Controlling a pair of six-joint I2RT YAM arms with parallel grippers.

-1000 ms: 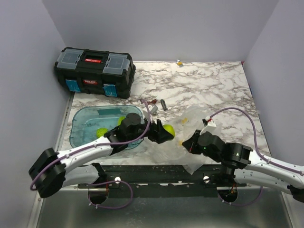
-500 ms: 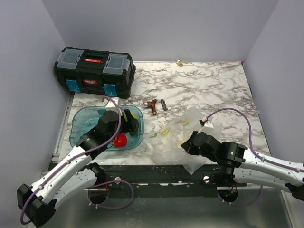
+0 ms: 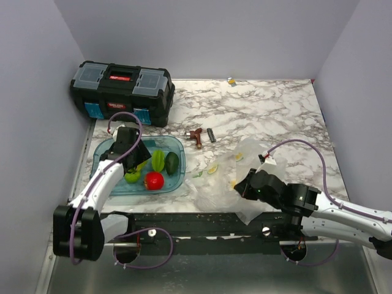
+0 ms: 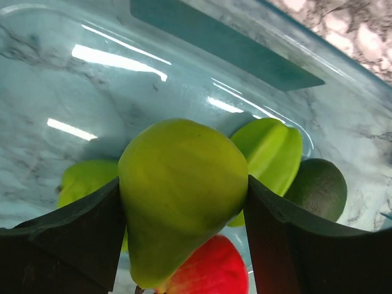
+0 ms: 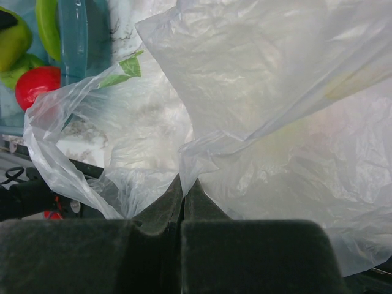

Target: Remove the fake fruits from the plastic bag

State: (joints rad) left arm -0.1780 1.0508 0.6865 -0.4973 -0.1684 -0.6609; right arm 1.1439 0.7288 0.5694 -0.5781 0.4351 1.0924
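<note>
Above marble tabletop (image 3: 263, 104), pale walls (image 3: 202, 37) around, left claw (image 4: 184, 214) holds pear (image 4: 177, 165), right claw (image 5: 182, 190) pinches plastic bag (image 5: 257, 92).

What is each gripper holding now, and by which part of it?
The left gripper holds the yellow-green pear by its two sides. The right gripper is shut on a fold of the plastic bag.

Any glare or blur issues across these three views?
Left wrist: bright streak glare on the blue tray floor; pear sharp. Right wrist: plastic bag nearly washed out white, right claw dark and soft up close. Top external: even light, all sharp.
</note>
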